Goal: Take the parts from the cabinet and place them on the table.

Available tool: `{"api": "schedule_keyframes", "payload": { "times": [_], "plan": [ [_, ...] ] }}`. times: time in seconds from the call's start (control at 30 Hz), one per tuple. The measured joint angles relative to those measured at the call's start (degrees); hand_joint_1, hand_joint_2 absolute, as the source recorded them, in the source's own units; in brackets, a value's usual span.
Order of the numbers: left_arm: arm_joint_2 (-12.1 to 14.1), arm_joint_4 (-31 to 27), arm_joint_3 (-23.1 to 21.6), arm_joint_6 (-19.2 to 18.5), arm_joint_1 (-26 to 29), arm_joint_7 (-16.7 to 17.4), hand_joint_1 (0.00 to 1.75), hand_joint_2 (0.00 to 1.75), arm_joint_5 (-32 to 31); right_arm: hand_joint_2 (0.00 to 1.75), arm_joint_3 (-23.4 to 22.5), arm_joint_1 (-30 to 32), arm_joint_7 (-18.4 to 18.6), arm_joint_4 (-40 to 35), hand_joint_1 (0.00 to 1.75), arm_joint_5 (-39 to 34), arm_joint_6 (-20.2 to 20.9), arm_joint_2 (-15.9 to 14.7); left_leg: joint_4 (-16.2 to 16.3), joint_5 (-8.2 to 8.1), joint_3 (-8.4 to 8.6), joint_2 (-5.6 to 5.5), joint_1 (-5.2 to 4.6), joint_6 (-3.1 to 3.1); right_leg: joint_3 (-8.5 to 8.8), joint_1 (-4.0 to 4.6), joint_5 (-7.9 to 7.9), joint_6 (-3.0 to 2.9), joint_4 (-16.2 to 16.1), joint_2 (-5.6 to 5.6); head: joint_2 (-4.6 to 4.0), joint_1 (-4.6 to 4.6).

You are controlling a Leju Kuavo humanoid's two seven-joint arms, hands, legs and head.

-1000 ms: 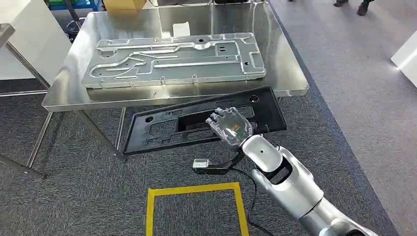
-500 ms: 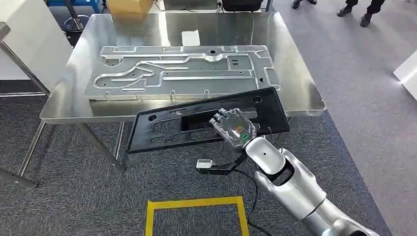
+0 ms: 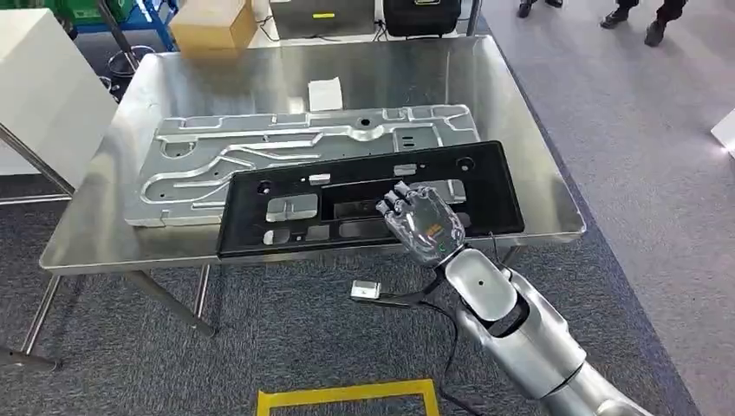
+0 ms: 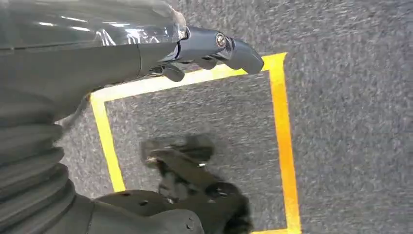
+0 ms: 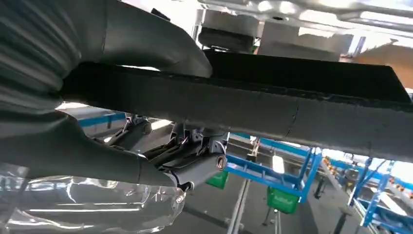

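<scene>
I see right hand (image 3: 422, 225) gripping flat black plastic frame panel (image 3: 364, 198) | over steel desk (image 3: 537, 186) | left hand (image 4: 204, 46) open, holding nothing

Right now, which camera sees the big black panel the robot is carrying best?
The head view. It shows the whole black panel with its cutouts, gripped by the right hand above the metal table. The right wrist view shows just its dark edge close up; the left wrist view looks at carpet.
</scene>
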Motion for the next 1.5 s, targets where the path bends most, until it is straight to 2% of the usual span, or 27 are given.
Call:
{"api": "schedule_keyframes", "payload": {
  "times": [0.03, 0.07, 0.1, 0.17, 0.27, 0.3, 0.37, 0.43, 0.47, 0.5, 0.57, 0.6, 0.7, 0.77, 0.8, 0.9, 0.97, 1.07, 1.1, 1.13, 1.17, 1.27, 1.33, 1.4, 1.43, 1.47, 1.5],
  "plan": [
    [0.0, 0.0, 0.0, 0.0, 0.2, 0.0, 0.0, 1.75, 0.0, 1.75, -0.2, 0.3, 0.0, -0.1, 1.75, 0.0, -0.1, 0.0, -4.1, 5.18, 0.07, 0.03, 0.04, 0.07, 1.38, -0.07, -1.15, 0.27, 0.0, -0.04, 0.0, 0.0],
    [0.0, 0.0, 0.0, 0.0, 0.6, 0.0, 0.0, 1.75, 0.0, 1.75, -0.3, 0.5, 0.0, -0.1, 1.75, 0.0, -0.2, 0.0, -8.1, 13.21, -0.02, 0.11, 0.06, 0.23, 1.87, -0.07, -2.15, 0.56, -0.1, -0.06, 0.0, 0.0],
    [0.0, 0.0, 0.0, 0.0, 0.8, 0.0, 0.0, 1.75, 0.0, 1.75, -0.4, 0.6, 0.0, -0.1, 1.75, 0.0, -0.2, 0.1, -9.9, 16.76, -0.71, 0.21, -0.23, 0.63, 2.86, 0.09, -3.04, 0.92, 1.0, 0.16, 0.0, -0.11],
    [0.0, 0.0, 0.0, 0.0, 0.5, 0.0, 0.0, 1.75, 0.1, 1.75, -0.8, 1.0, -0.1, -0.6, 1.75, -0.1, -0.2, 0.2, -9.2, 15.32, 0.21, 0.16, -0.5, 1.93, 3.89, 0.05, -3.84, 2.02, 0.1, 0.39, 0.0, -0.17],
    [0.0, 0.0, 0.0, 0.1, 0.0, 0.0, 0.0, 1.75, 0.2, 1.75, -2.2, 1.1, -0.4, -0.7, 1.75, -0.7, -0.1, 0.4, -10.1, 14.95, 2.0, 0.0, -0.26, 3.06, 2.13, -0.16, -2.62, 2.79, 4.6, 0.05, 0.0, 0.02],
    [0.1, 0.0, 0.0, 0.3, -0.1, 0.0, 0.0, 1.75, 0.3, 1.75, -2.5, 1.1, -0.4, -0.7, 1.75, -1.1, -0.1, 0.4, -10.3, 14.6, 2.5, 0.01, -0.26, 3.48, -0.12, -0.2, -2.85, 2.94, 8.0, -0.06, 0.02, 0.2],
    [0.1, 0.0, 0.0, 0.4, -0.2, 0.0, 0.0, 1.75, 0.3, 1.75, -3.0, 1.5, -0.5, -0.5, 1.75, -2.0, 0.1, 0.4, -10.4, 13.67, 3.31, -0.05, -0.33, 3.71, -5.46, -0.17, -6.67, 3.18, 15.0, -0.1, 0.02, 0.15],
    [0.1, 0.0, 0.0, 0.4, -0.2, -0.1, 0.0, 1.75, 0.3, 1.75, -3.6, 2.3, -0.9, -0.2, 1.75, -2.9, 0.3, 0.4, -10.4, 12.45, 4.56, -0.35, -0.47, 3.74, -9.33, -0.16, -10.27, 3.27, 17.2, -0.16, 0.0, 0.18],
    [0.1, 0.0, 0.0, 0.4, -0.2, -0.1, 0.0, 1.75, 0.3, 1.75, -4.0, 2.5, -1.0, 0.0, 1.75, -3.3, 0.4, 0.4, -10.4, 11.87, 5.33, -0.54, -0.56, 3.75, -9.95, -0.13, -9.39, 3.03, 15.7, -0.2, 0.02, 0.13],
    [0.1, 0.0, 0.0, 0.4, -0.2, -0.2, 0.0, 1.75, 0.3, 1.75, -4.4, 2.7, -1.0, 0.2, 1.75, -3.7, 0.5, 0.4, -10.4, 11.31, 6.12, -0.67, -0.71, 3.76, -9.8, 0.01, -6.78, 2.57, 12.7, -0.2, 0.0, 0.2],
    [0.0, 0.0, 0.0, 0.4, -0.2, -0.2, 0.0, 1.75, 0.2, 1.75, -5.2, 2.8, -1.0, 0.7, 1.75, -4.0, 0.6, 0.4, -10.6, 10.21, 7.39, -0.73, -0.96, 3.76, -8.54, 0.67, 2.41, 1.17, 4.1, -0.28, 0.02, 0.18],
    [-0.3, 0.1, 0.0, 0.3, -0.2, -0.2, 0.0, 1.75, 0.2, 1.75, -5.4, 2.9, -1.0, 0.9, 1.75, -4.2, 0.6, 0.4, -10.1, 9.74, 7.85, -0.77, -1.2, 3.53, -8.75, 1.11, 5.28, 0.63, 2.2, -0.04, 0.0, -0.04],
    [-0.3, 0.1, 0.0, 0.3, -0.3, -0.2, 0.0, 1.75, 0.2, 1.75, -5.8, 2.8, -1.1, 1.2, 1.75, -4.2, 0.8, 0.6, -10.2, 9.45, 8.22, -0.93, -1.18, 2.47, -8.29, 1.34, 5.13, 0.09, 1.7, -0.27, 0.02, 0.17],
    [0.1, 0.1, 0.0, 0.3, -0.4, -0.2, 0.0, 1.75, 0.2, 1.75, -6.2, 2.8, -1.1, 1.4, 1.75, -4.5, 0.9, 0.7, -9.5, 8.53, 8.26, -0.79, -1.28, 2.05, -6.74, 0.52, 5.17, -0.18, 0.6, -0.36, 0.0, 0.27],
    [0.1, 0.1, 0.0, 0.2, -0.5, -0.2, 0.0, 1.75, 0.1, 1.75, -6.4, 2.6, -1.1, 1.7, 1.75, -5.2, 1.0, 0.8, -7.1, 7.35, 7.33, -0.61, -1.23, 1.73, -6.23, 0.38, 5.05, -0.47, 0.3, -0.4, 0.0, -0.3],
    [0.1, 0.1, -0.1, 0.0, -0.9, -0.1, 0.0, 1.75, 0.0, 1.75, -7.2, 2.2, -1.5, 3.6, 1.75, -7.0, 1.3, 1.6, 4.6, 2.22, 0.31, -0.4, -0.42, 0.58, -6.09, 0.36, 4.6, -0.72, 0.3, -0.39, 0.0, -0.31],
    [0.2, 0.1, -0.2, 0.0, -0.9, 0.0, 0.0, 1.75, -0.1, 1.75, -7.9, 2.2, -1.6, 6.0, 1.75, -8.2, 1.2, 1.9, 5.4, 3.52, -1.34, -0.19, -0.08, 0.08, -5.91, 0.26, 4.2, -0.56, 0.5, -0.36, 0.0, -0.35],
    [0.5, 0.1, -0.5, 0.0, -0.9, 0.2, 0.0, 1.75, -0.2, 1.75, -9.0, 1.8, -1.9, 8.8, 1.75, -9.1, 1.0, 2.2, -7.3, 12.24, 3.37, -0.03, 0.42, -0.51, -5.46, -0.08, 3.27, 0.29, 1.4, -0.29, 0.0, -0.33],
    [0.5, 0.1, -0.5, 0.0, -0.9, 0.4, 0.0, 1.75, -0.2, 1.75, -9.3, 1.3, -2.1, 10.0, 1.75, -9.4, 0.9, 2.4, -9.0, 11.47, 3.83, -0.05, 0.31, -0.33, -5.45, -0.02, 3.05, 0.6, 1.8, -0.26, 0.0, -0.35],
    [0.5, 0.1, -0.6, 0.0, -1.1, 0.4, 0.0, 1.75, -0.2, 1.75, -9.6, 0.8, -2.1, 11.1, 1.75, -9.6, 0.8, 2.5, -9.8, 10.03, 3.88, 0.04, -0.09, 0.53, -5.93, 0.07, 3.01, 0.94, 2.0, -0.13, 0.0, -0.48],
    [0.5, 0.1, -0.8, 0.0, -1.2, 0.5, 0.0, 1.75, -0.2, 1.75, -9.8, 0.6, -2.2, 12.0, 1.75, -9.7, 0.8, 2.7, -9.5, 11.32, 3.97, -0.07, -0.14, 1.19, -6.07, 0.15, 2.92, 1.27, 2.1, -0.18, 0.02, -0.37],
    [0.5, 0.1, -1.0, 0.0, -1.1, 0.5, 0.0, 1.75, -0.3, 1.75, -10.2, 0.2, -2.4, 13.5, 1.75, -9.8, 0.8, 2.8, -10.0, 12.13, 4.32, 0.04, 0.15, 2.55, -6.04, -0.11, 2.26, 2.19, 2.4, -0.25, 0.0, -0.5],
    [0.5, 0.1, -1.2, 0.1, -1.3, 0.6, 0.0, 1.75, -0.3, 1.75, -10.5, -0.5, -2.5, 14.7, 1.75, -10.1, 0.8, 3.0, -10.1, 12.12, 4.39, 0.1, 0.11, 3.04, -8.6, -0.15, -0.74, 2.67, 7.6, -0.31, 0.0, 0.0],
    [0.6, 0.1, -1.3, 0.2, -1.5, 0.7, 0.0, 1.75, -0.4, 1.75, -10.5, -0.6, -2.5, 15.9, 1.75, -10.4, 0.8, 3.3, -10.0, 11.96, 4.41, 0.11, -0.01, 3.28, -13.32, -0.21, -4.19, 3.0, 16.5, -0.33, 0.0, 0.0],
    [0.6, 0.1, -1.3, 0.3, -1.5, 0.7, 0.0, 1.75, -0.4, 1.75, -10.5, -0.5, -2.7, 16.6, 1.75, -10.4, 0.8, 3.4, -10.0, 11.89, 4.45, 0.06, -0.04, 3.34, -14.93, -0.22, -4.5, 3.04, 19.1, -0.34, 0.0, 0.0],
    [0.6, 0.1, -1.4, 0.4, -1.5, 0.8, 0.0, 1.75, -0.4, 1.75, -10.5, -0.5, -2.8, 17.1, 1.75, -10.4, 0.8, 3.5, -10.0, 11.79, 4.54, -0.05, -0.06, 3.37, -15.38, -0.22, -3.45, 2.99, 19.1, -0.35, 0.0, 0.0],
    [0.6, 0.1, -1.4, 0.6, -1.5, 0.9, 0.0, 1.75, -0.4, 1.75, -10.5, -0.5, -2.8, 17.7, 1.75, -10.5, 0.8, 3.6, -10.0, 11.65, 4.7, -0.17, -0.1, 3.33, -14.45, -0.2, -1.06, 2.79, 16.3, -0.35, 0.02, 0.0]
  ]
}}
